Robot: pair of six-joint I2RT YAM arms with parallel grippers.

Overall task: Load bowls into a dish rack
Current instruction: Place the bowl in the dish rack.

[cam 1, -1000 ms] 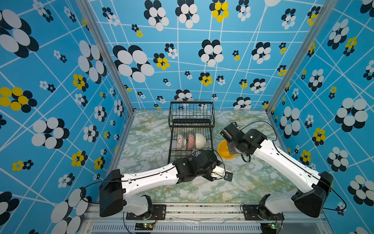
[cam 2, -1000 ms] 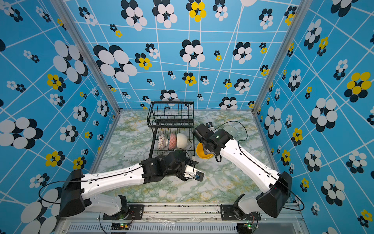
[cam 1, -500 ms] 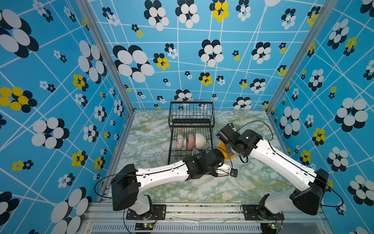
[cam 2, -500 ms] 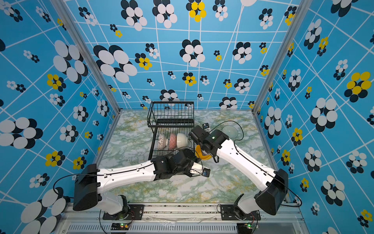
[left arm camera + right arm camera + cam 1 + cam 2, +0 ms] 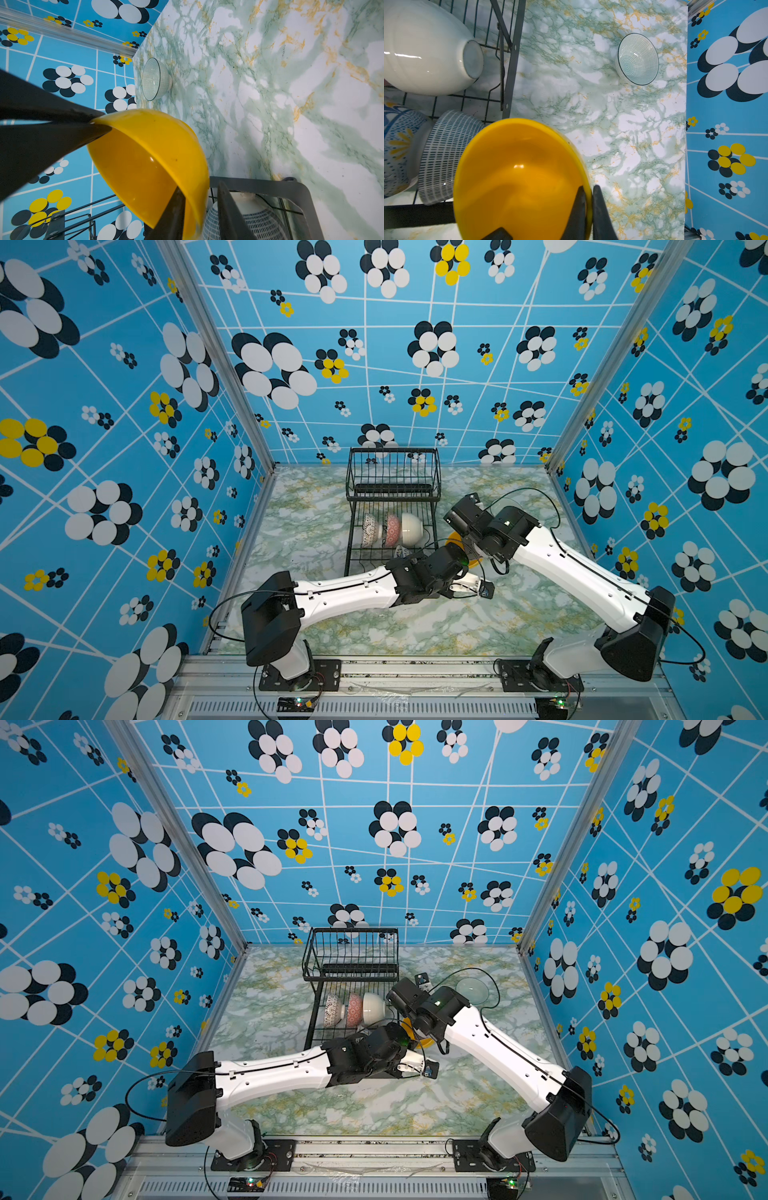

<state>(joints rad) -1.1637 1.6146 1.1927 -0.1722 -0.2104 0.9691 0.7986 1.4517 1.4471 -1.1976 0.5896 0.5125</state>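
Yellow bowl (image 5: 519, 176) is off the bench (image 5: 612, 135), tilted, just beside the near right corner of the dish rack (image 5: 510, 83). In both top views only slivers of yellow show btw the two wrists.

Right fingers (image 5: 588, 188): pinched tight on the rim, one inside, one outside. The bowl hangs from that grip.

Left fingers (image 5: 200, 186): partway apart, straddling the rim further round. The inner one sits over the bowl's inside wall, contact unclear. The outer one has a visible gap to the rim, so no clamp there.

Rack is black wire, w/ a raised basket at the back and a flat tray in front. On the tray, on edge in a row and close together: black-and-white bowl (image 5: 370, 529), pink-red bowl (image 5: 392, 529), cream bowl (image 5: 412, 526). Nearer the tray's front, also on edge and side by side: striped bowl (image 5: 448, 155) and blue-yellow bowl (image 5: 398, 145). The striped one is just beside the yellow bowl; can't tell if they touch.

Fine-lined bowl (image 5: 637, 59), pale w/ a dark rim, stands upright on the bench near the right wall (image 5: 726, 124), well apart from the rack.

Both arms reach in from the near edge, and the left arm (image 5: 345, 593) crosses in front of the tray. The bench has a green/gold marble print; the walls are blue w/ flowers.
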